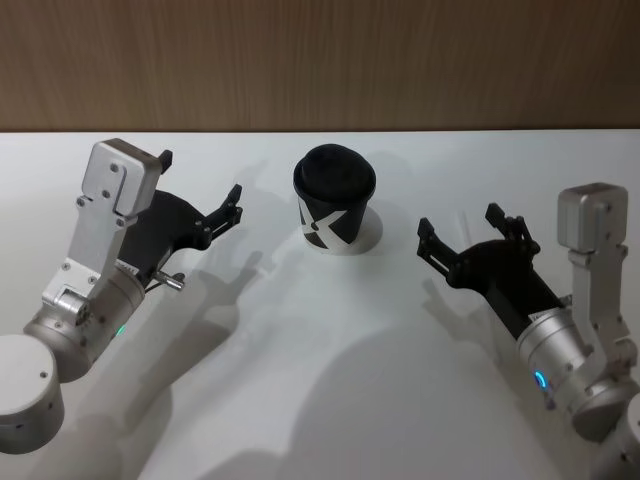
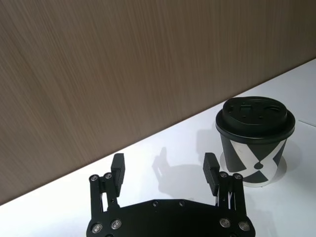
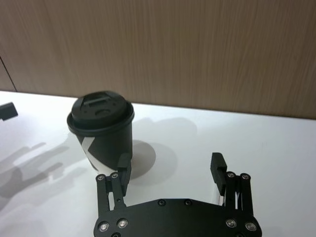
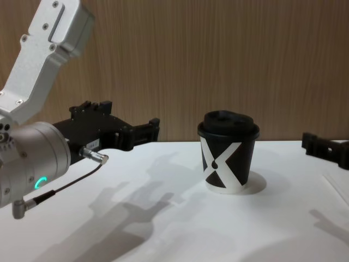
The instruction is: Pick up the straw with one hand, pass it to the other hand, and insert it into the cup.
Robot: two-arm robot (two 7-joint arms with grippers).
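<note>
Head view showed the cup [image 1: 335, 205] upright on the table [image 1: 330, 380], lid on, between both grippers and touching neither. The left gripper [image 1: 200, 178] and right gripper [image 1: 460, 220] hovered above the table, fingers spread, holding nothing.

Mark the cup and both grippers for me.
cup [image 4: 222, 161], chest view, side wall at the white X.
left gripper [image 2: 164, 162], left wrist view, midway between its open fingertips.
right gripper [image 3: 171, 159], right wrist view, midway between its open fingertips.
</note>
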